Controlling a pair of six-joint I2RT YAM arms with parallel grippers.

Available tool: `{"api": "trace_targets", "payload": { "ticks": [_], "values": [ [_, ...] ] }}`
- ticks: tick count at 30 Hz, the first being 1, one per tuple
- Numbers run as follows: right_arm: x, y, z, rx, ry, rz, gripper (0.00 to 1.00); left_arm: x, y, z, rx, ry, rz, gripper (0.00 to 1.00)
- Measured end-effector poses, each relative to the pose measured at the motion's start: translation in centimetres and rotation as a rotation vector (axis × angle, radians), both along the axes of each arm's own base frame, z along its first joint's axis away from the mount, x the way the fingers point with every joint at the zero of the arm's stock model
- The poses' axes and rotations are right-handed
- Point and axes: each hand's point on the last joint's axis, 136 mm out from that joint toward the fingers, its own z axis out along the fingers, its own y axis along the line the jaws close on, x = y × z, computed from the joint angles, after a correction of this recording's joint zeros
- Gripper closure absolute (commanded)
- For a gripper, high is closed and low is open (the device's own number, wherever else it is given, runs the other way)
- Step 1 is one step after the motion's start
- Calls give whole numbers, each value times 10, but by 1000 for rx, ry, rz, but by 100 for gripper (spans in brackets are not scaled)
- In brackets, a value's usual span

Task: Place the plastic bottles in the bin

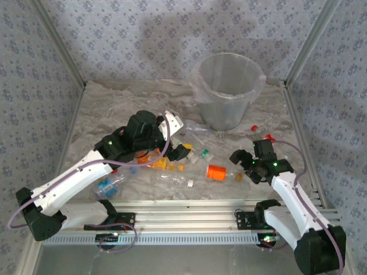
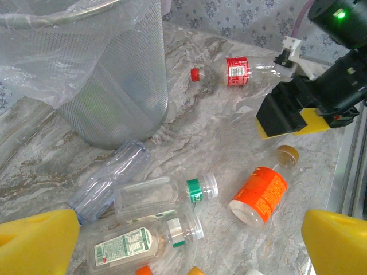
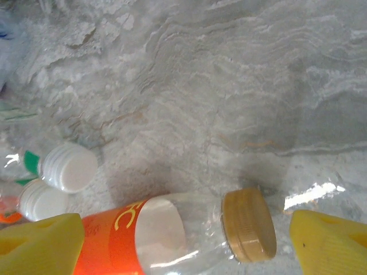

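Hovering low with its fingers spread wide, the right gripper [image 3: 183, 246] straddles the orange-labelled bottle [image 3: 132, 238] lying on its side, seemingly lined up to clamp it, while the left gripper [image 2: 189, 246], pads also apart, hangs over the bottle pile [image 2: 149, 200] near the bin [image 1: 225, 106].

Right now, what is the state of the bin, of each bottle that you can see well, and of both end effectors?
Bin, upright, clear liner over its rim.
Orange-label bottle, lying on its side, brown cap on.
Red-label bottle, lying on its side.
Green-label bottle, lying on its side, white cap on.
Left end effector, open, holding nothing.
Right end effector, open, over the orange-label bottle.
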Motion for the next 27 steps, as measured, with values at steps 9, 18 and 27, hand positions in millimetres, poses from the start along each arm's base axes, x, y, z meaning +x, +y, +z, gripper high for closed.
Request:
{"api": "trace_targets", "payload": {
  "ticks": [9,18,27],
  "values": [
    [-33,40,29,-32,-27,332,1,-2,-2,-1,-1,4,-10,0],
    [-68,87,27,-34,21,628,3,-2,-2,-1,-1,4,-11,0],
    [-92,106,1,-2,100,705,2,-1,-4,-5,8,12,-12,0]
  ]
}}
